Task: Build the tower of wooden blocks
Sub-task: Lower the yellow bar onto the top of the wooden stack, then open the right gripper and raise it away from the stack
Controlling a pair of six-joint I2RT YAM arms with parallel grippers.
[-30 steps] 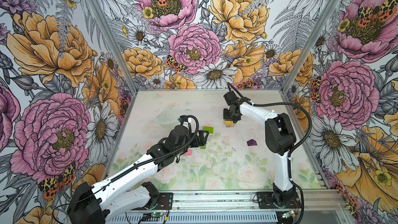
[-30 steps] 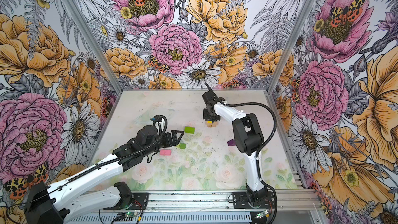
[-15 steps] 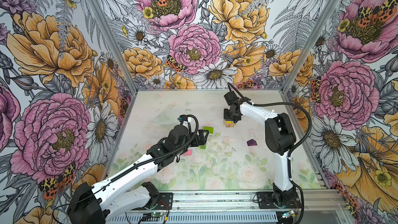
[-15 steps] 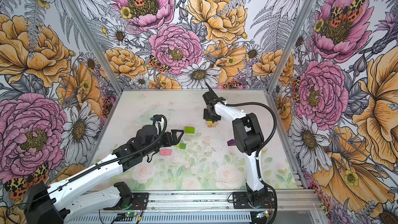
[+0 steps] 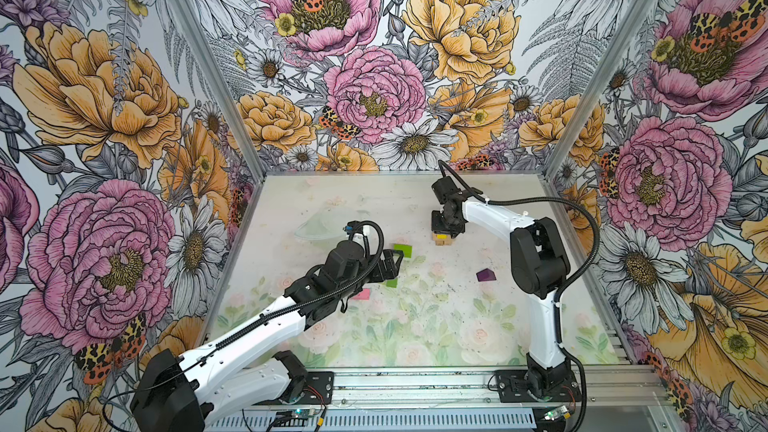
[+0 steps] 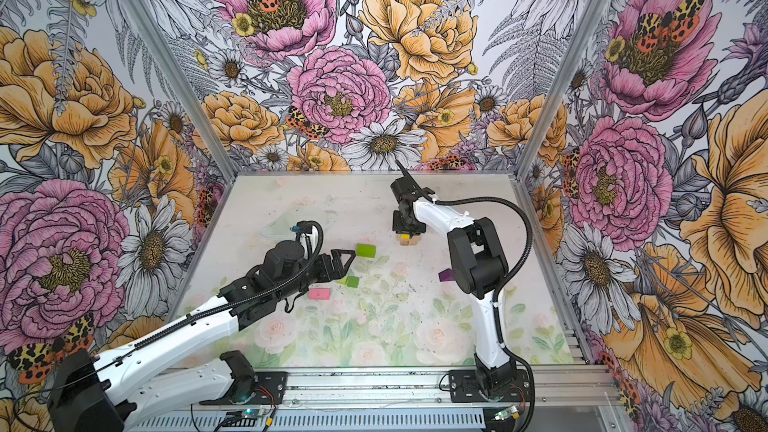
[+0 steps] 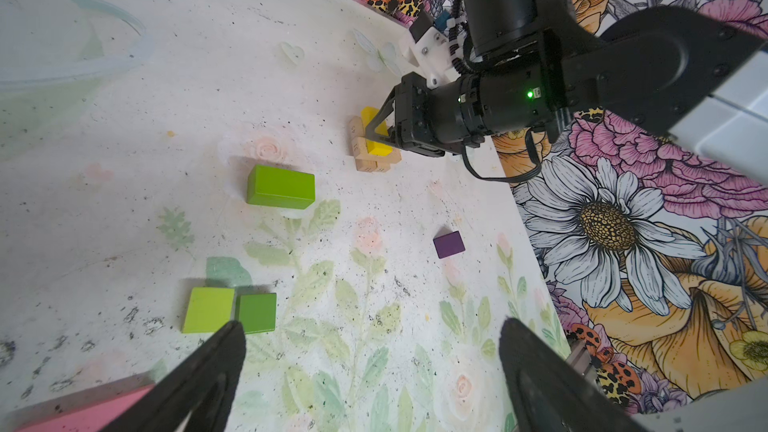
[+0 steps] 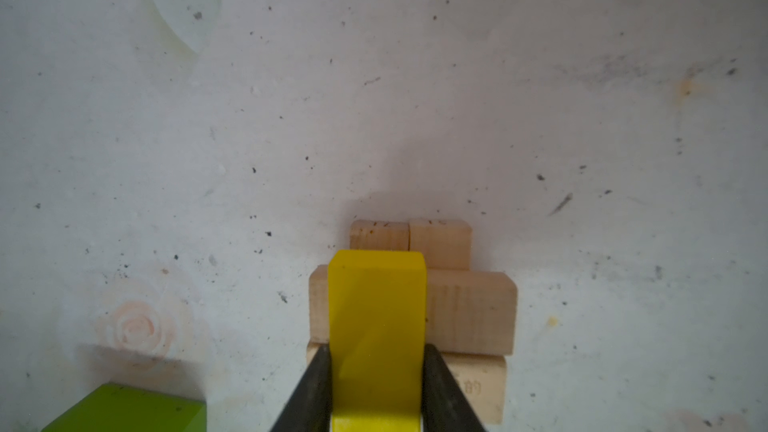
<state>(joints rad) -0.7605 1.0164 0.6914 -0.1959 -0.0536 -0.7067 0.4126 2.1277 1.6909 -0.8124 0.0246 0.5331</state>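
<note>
Right wrist view: the right fingers [image 8: 309,388] pinch the yellow oblong [image 8: 376,305], which lies atop the stacked tan oblongs [image 8: 469,309] on the counter [image 8: 415,76]; the left fingers [image 7: 216,363] stand spread wide above the counter, near two green cubes [image 7: 257,311].
</note>
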